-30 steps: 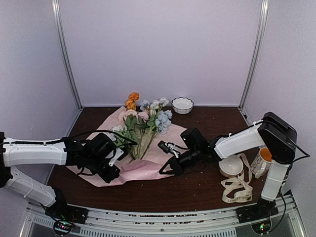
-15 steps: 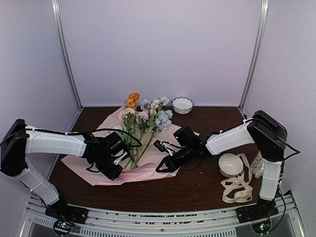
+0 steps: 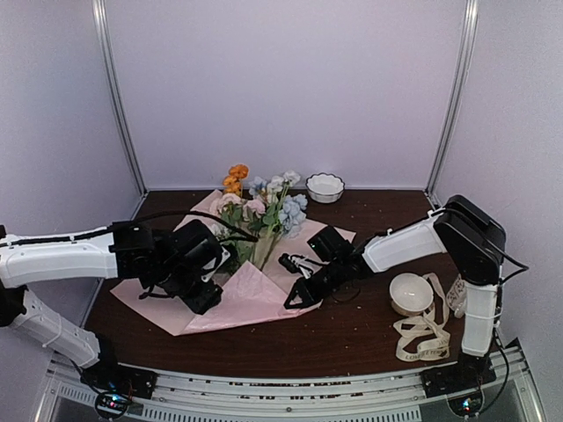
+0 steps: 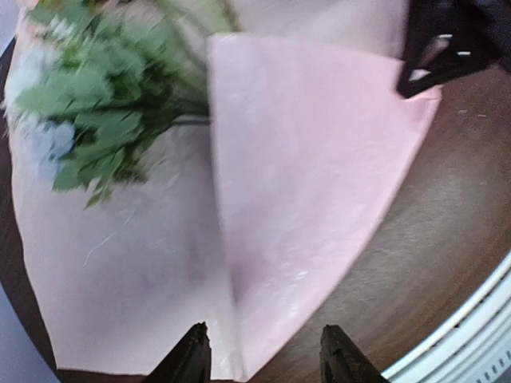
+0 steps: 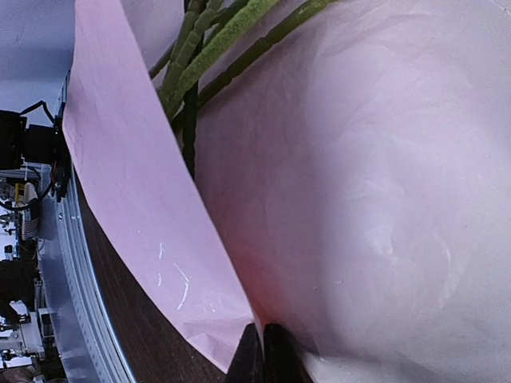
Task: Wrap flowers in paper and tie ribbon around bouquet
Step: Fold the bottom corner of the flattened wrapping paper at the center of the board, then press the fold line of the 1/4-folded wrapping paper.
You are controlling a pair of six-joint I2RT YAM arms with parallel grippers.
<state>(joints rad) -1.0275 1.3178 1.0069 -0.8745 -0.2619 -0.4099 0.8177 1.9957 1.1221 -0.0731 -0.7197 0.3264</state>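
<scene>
The right claw pinched the pink paper, apparently to hold its fold over the flowers; the left claw hung released.

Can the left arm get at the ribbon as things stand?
Probably not. The ribbon lies at the far right by a white bowl, and the right arm stretches across between, the right end effector shut on the paper.
</scene>
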